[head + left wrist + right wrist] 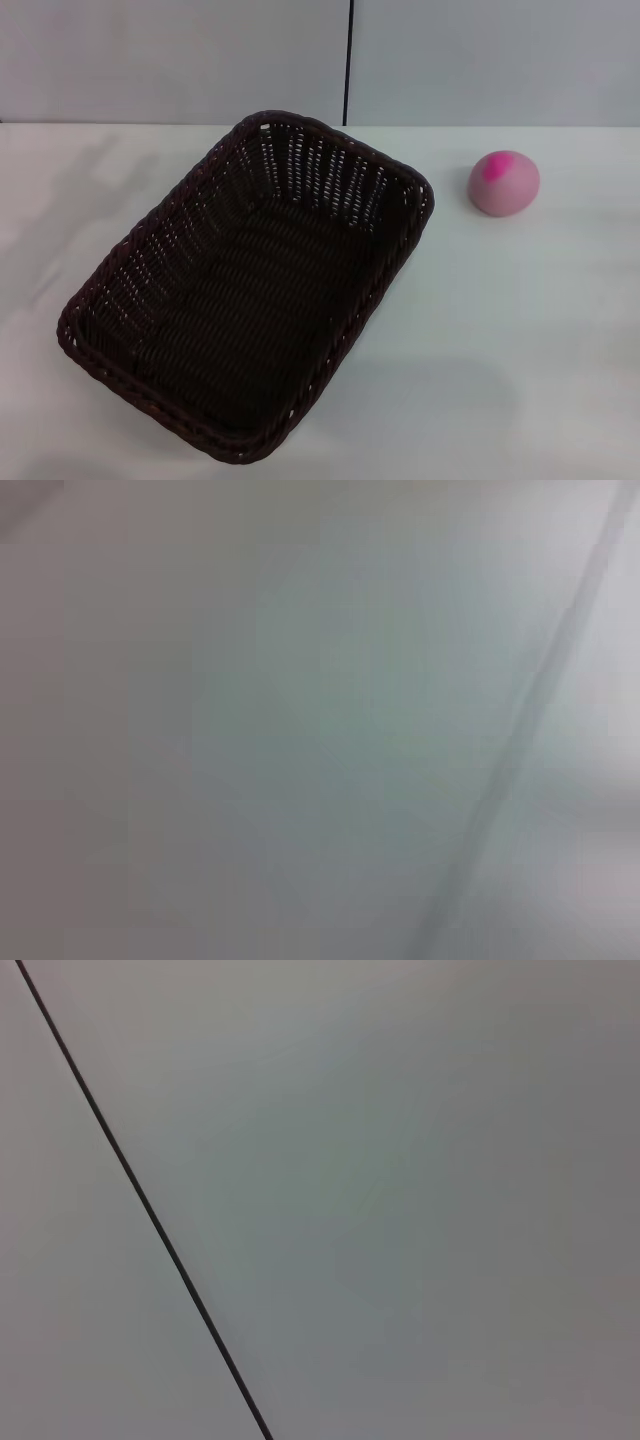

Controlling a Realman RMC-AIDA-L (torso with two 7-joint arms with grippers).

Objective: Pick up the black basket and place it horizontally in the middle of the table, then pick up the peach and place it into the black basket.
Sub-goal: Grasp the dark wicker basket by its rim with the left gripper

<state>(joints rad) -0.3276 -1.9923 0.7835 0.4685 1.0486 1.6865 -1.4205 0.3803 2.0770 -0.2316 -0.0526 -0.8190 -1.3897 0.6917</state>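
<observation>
The black basket (250, 290) lies empty on the white table (520, 330), left of centre. It stands at a slant, its long side running from near left to far right. The peach (504, 182) sits on the table to the right of the basket's far corner, apart from it, pale pink with a magenta patch on top. Neither gripper shows in the head view. Both wrist views show only a plain grey surface, with no fingers, basket or peach.
A grey wall (180, 60) with a dark vertical seam (349, 60) stands behind the table's far edge. The right wrist view shows a thin dark line (140, 1200) across a grey surface. Bare tabletop lies right of the basket.
</observation>
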